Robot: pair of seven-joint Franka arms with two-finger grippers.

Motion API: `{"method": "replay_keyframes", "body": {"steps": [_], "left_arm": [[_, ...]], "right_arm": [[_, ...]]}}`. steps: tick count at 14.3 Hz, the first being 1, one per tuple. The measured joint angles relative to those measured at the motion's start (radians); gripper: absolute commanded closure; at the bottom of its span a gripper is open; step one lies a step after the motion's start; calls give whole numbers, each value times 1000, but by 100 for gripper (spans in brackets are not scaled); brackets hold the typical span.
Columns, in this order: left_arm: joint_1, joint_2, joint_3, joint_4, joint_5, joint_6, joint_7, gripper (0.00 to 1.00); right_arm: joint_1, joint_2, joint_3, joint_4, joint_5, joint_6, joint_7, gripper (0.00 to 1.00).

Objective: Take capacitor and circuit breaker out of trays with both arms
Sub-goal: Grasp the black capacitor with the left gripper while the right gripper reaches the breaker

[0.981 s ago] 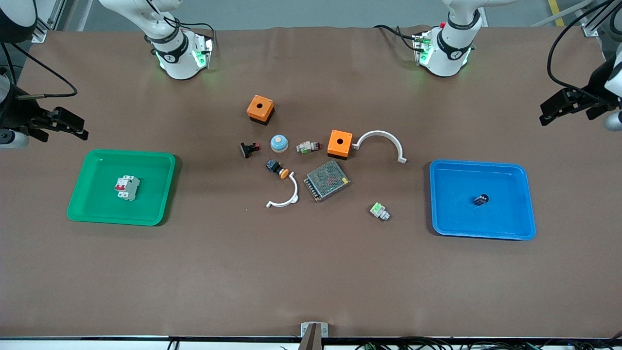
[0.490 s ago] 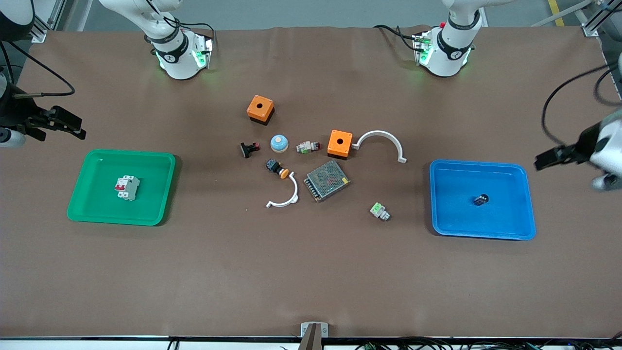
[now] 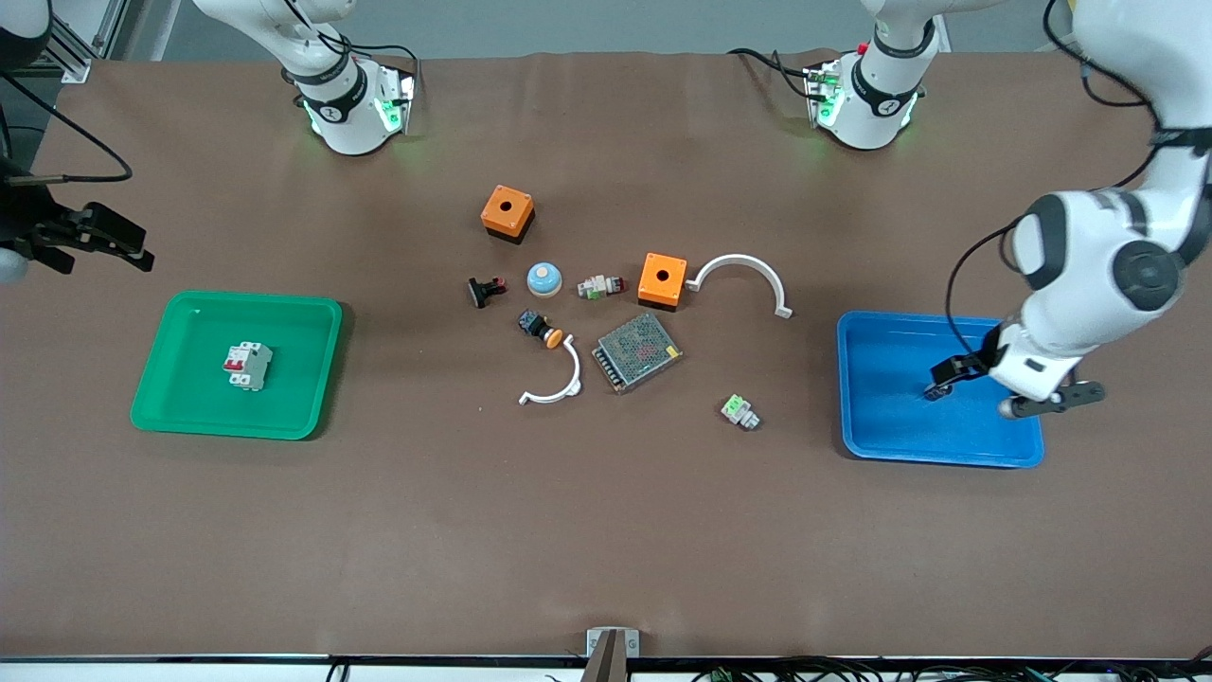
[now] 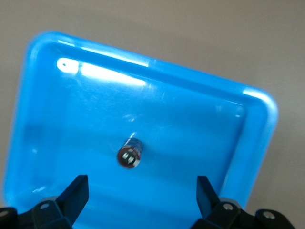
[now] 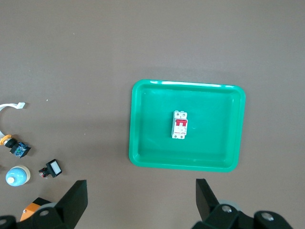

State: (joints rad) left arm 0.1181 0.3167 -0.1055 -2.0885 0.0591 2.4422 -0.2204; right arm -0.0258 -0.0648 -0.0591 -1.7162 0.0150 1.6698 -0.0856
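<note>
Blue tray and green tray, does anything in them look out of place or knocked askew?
Nothing stands out. The capacitor lies alone in the blue tray, under the open left gripper. The breaker lies flat in the green tray. The open right gripper hangs over bare table near that tray.

The light is bright and even, coming from above. Shadows are small and soft. White glare shines on the blue tray [image 4: 95, 74] rim in the left wrist view, which looks blurry. The front view looks sharp.
</note>
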Motion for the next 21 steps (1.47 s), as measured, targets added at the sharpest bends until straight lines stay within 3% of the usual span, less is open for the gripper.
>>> {"method": "replay_keyframes", "body": {"steps": [5, 11, 14, 18, 21], "left_arm": [[28, 96, 3, -21, 62, 92, 0, 13], [38, 129, 3, -18, 69, 108, 0, 30], [38, 139, 3, -13, 69, 110, 0, 44], [39, 149, 3, -2, 69, 112, 0, 90], [38, 150, 1, 15, 70, 112, 0, 99]], "right_arm": [[-57, 121, 0, 18, 9, 33, 1, 0], [-108, 311, 0, 96, 9, 82, 0, 0], [-127, 327, -1, -10, 9, 242, 0, 0], [-146, 343, -1, -234, 9, 542, 0, 0], [-146, 373, 3, -353, 9, 742, 0, 0]]}}
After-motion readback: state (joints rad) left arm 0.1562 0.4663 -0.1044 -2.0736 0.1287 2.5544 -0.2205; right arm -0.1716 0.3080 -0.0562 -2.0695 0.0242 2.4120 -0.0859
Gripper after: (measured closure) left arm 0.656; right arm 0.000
